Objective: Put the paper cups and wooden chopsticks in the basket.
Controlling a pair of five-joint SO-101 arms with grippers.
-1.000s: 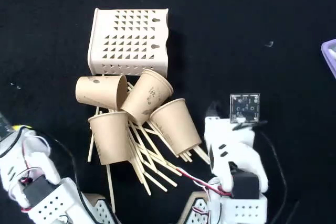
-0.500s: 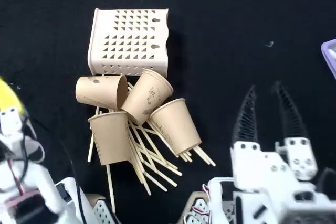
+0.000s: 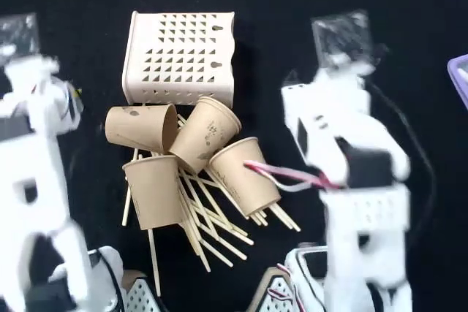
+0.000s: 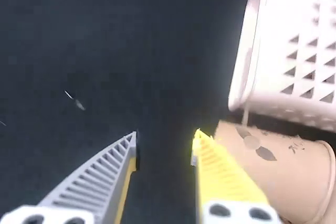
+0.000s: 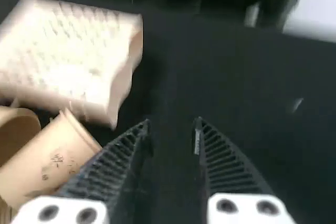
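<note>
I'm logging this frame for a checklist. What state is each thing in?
Basket: lying with a perforated face up.
Cups: four, all tipped on their sides, outside the basket.
Chopsticks: loose pile on the table, partly under the cups.
Left claw: open, empty.
Right claw: open, empty.

1. Basket (image 3: 181,58): cream plastic with triangle holes, lying with a perforated wall up.
2. Paper cups, four, tan, all on their sides, bunched just in front of the basket and touching: left cup (image 3: 139,127), middle cup (image 3: 205,134) against the basket's edge, right cup (image 3: 245,175), front cup (image 3: 155,191).
3. Chopsticks (image 3: 212,228): pale wood, a loose crisscrossed pile under the cups, ends fanning out toward the arms.
</note>
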